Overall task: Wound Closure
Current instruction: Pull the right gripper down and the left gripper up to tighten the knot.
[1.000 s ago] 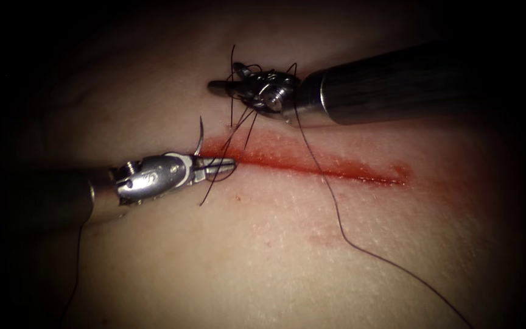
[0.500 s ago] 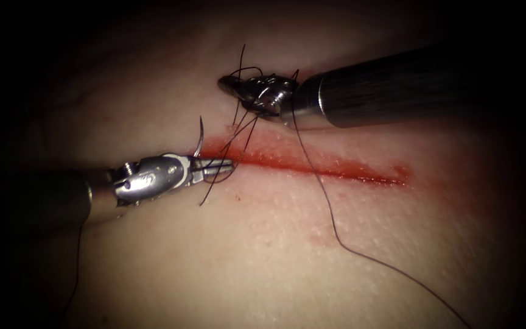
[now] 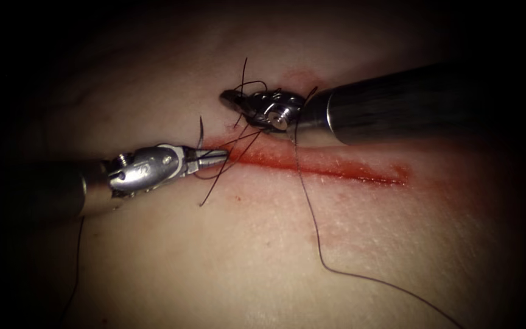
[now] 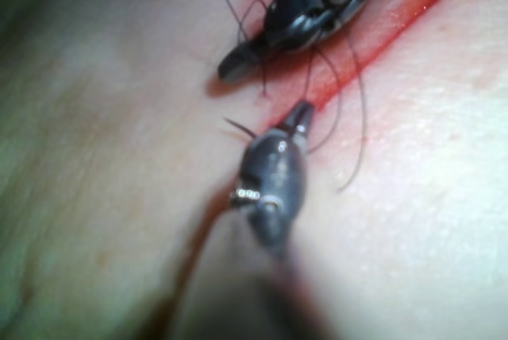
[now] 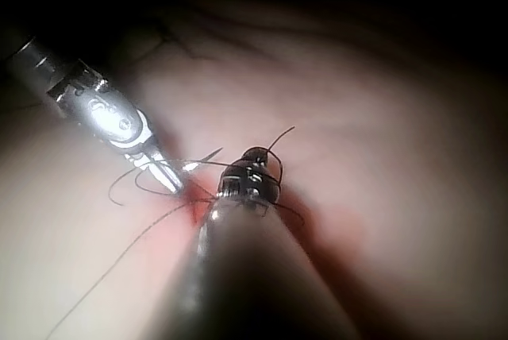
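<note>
the left tool (image 3: 217, 156) lay at the left end of the cut (image 3: 324, 166), its jaws pressed together but not on the needle (image 3: 200, 135); the pointed end of the thin curved needle rose up from the tissue behind the jaws, the needle being stuck in it. from the left wrist the same tool (image 4: 300, 115) pointed at the end of the cut (image 4: 373, 42) with the needle (image 4: 238, 127) showing as a short dark sliver beside its tip. the right tool (image 3: 234, 99) sat just above the cut, close to the left tool but apart from it, with several loops of thread (image 3: 312, 213) wound round its jaws; whether those jaws were pinching the thread or only carrying it i could not tell. strands ran from it down to the left end of the cut and to the left tool's tip, a short loose end lay on the skin below the left tool, and one long strand trailed from the right tool across the cut and away over the lower right tissue. from the right wrist, the right tool (image 5: 255, 167) was draped in thread (image 5: 135, 241) beside the left tool (image 5: 168, 177), the needle (image 5: 202, 159) between them. red fluid (image 3: 372, 172) lined the cut; the tissue around was pale, fading into darkness at the edges.
</note>
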Available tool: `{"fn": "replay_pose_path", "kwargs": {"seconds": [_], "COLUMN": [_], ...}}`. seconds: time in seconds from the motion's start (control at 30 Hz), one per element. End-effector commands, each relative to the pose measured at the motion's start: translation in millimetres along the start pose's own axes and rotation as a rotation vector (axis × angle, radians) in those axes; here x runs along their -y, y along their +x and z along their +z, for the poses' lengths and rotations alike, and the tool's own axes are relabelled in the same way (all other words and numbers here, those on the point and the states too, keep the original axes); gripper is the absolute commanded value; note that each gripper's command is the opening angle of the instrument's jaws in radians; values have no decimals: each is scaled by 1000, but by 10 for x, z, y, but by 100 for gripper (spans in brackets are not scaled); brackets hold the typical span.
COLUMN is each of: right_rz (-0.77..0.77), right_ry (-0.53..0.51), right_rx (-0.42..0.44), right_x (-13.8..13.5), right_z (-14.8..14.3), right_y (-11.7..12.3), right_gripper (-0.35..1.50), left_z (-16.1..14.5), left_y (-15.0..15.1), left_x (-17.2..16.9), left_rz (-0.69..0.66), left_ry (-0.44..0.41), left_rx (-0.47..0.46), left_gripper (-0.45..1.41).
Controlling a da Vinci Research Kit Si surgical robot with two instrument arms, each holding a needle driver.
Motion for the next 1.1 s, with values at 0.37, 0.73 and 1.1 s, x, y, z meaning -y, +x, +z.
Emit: {"fn": "replay_pose_path", "kwargs": {"seconds": [0.37, 0.73, 1.1], "right_rz": [12, -18, -61], "right_ry": [72, 114, 156], "right_rx": [-31, -52, -72], "right_x": [41, 66, 103], "right_z": [-35, -60, -89], "right_y": [5, 6, 7], "right_gripper": [-35, -35, -35], "left_z": [-7, -9, -2], "left_y": [2, 13, 19], "left_x": [32, 81, 128], "left_rz": [-37, -45, -53], "left_ry": [25, 62, 84], "left_rx": [19, 27, 42], "left_gripper": [-35, -35, -35]}}
